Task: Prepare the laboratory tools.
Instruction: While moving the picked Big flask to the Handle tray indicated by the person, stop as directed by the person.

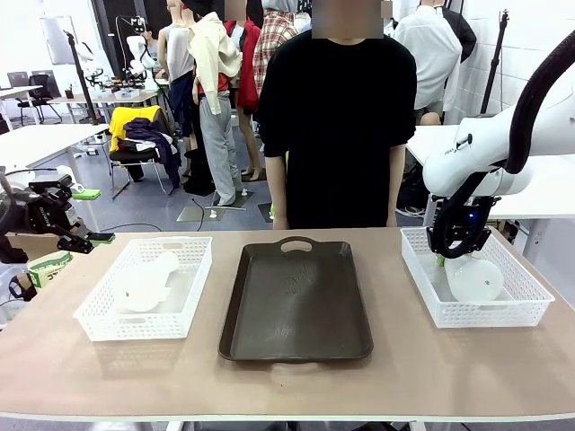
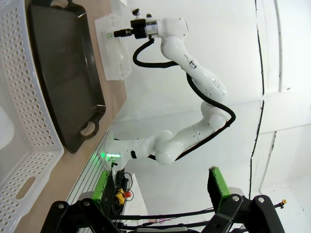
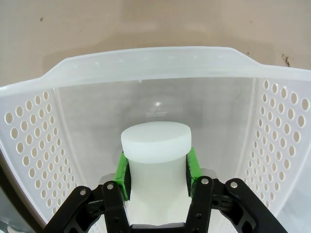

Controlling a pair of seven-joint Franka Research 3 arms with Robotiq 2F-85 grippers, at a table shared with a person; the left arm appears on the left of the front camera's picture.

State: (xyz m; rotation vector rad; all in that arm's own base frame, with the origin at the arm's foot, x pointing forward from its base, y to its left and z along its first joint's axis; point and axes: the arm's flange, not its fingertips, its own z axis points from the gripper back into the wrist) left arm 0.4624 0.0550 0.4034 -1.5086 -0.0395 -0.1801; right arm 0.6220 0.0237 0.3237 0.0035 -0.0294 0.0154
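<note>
Right arm (image 1: 485,153): white glossy shell, thick black cable (image 1: 526,103), blue wrist light. Fingers (image 3: 111,196): black linkages, green pads (image 3: 193,167), silver screws.

Left gripper (image 1: 90,217) off at left table edge, tipped on its side, fingers pointing toward middle. Green pads spread wide, nothing between them. Right arm (image 1: 503,144) comes in from right, upper links high, wrist bent pretty much straight down. Right gripper (image 1: 446,256) points downward, pads pressed on both sides of flask (image 3: 155,141) neck, just under its top.
</note>
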